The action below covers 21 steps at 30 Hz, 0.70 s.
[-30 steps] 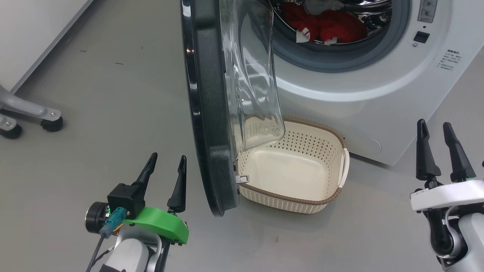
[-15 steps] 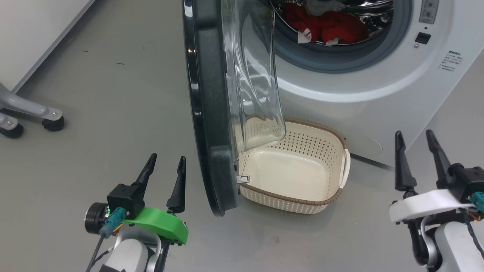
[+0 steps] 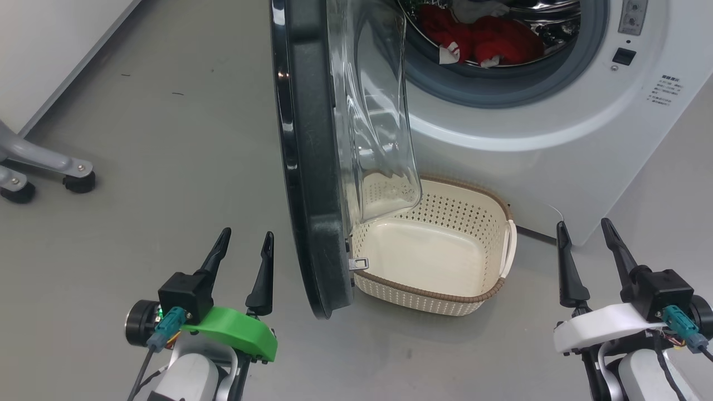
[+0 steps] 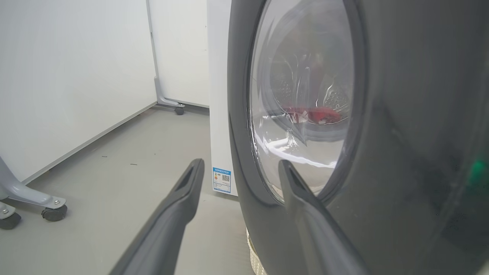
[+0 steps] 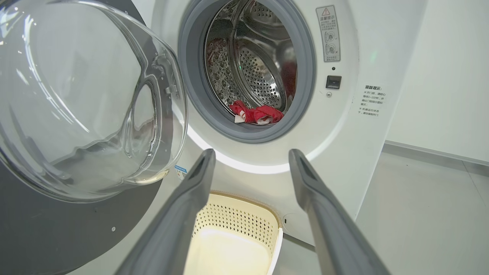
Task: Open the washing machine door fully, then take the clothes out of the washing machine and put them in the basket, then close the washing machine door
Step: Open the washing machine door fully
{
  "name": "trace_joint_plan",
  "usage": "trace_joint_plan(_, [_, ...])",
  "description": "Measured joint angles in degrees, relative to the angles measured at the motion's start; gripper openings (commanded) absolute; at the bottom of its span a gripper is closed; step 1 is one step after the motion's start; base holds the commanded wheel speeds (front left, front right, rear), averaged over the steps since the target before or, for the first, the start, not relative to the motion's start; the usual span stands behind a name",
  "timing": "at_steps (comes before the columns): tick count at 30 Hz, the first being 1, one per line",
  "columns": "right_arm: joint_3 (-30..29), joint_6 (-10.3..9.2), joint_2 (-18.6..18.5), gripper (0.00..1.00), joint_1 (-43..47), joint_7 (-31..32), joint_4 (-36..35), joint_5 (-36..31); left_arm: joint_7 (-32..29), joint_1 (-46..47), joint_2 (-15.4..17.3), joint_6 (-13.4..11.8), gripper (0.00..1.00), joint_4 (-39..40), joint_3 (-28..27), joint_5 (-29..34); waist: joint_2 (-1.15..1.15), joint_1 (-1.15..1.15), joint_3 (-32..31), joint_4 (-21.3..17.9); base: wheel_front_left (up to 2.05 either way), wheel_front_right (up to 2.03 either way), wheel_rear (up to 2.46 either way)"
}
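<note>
Clothes [image 3: 490,42], bright red and crumpled, lie inside the washing machine [image 3: 529,167], its black-rimmed glass door [image 3: 312,167] standing open; left hand [image 3: 247,234] and right hand [image 3: 582,223] gape empty.

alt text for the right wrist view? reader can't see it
The washing machine stands with its door swung open at left, red clothes lying low in the steel drum. The cream basket sits empty on the floor below the opening, and the right gripper, jaws open, points toward the drum.
</note>
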State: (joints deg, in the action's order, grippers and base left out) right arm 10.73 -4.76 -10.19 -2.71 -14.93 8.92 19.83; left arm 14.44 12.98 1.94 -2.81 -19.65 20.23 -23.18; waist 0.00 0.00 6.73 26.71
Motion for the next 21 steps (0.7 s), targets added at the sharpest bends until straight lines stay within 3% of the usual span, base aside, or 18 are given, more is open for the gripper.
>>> trace_joint_plan(17, [-1.8,0.08,2.6,1.00,0.9,0.0,0.1,-2.9,0.0,-0.1,0.0,0.0,1.00,-0.2,0.1,0.0,0.00,0.00,0.0,0.1,0.00,0.00,0.00])
trace_joint_plan(18, [-1.9,0.09,2.7,1.00,0.9,0.0,0.1,-2.9,0.0,-0.1,0.0,0.0,0.89,-0.3,0.1,0.0,0.00,0.00,0.0,0.1,0.00,0.00,0.00])
trace_joint_plan(19, [-2.0,0.09,2.7,1.00,0.9,0.0,0.1,-3.1,0.0,-0.1,0.0,0.0,0.67,-0.3,0.1,0.0,0.00,0.00,0.0,0.1,0.00,0.00,0.00])
trace_joint_plan(20, [-2.2,0.10,2.7,1.00,1.0,0.0,0.1,-3.4,0.0,-0.1,0.0,0.0,0.36,-0.4,0.1,0.0,0.00,0.00,0.0,0.1,0.00,0.00,0.00])
trace_joint_plan(21, [-2.2,0.11,2.7,1.00,1.0,0.0,0.2,-3.5,0.0,-0.1,0.0,0.0,0.00,-0.4,0.1,0.0,0.00,0.00,0.0,0.1,0.00,0.00,0.00])
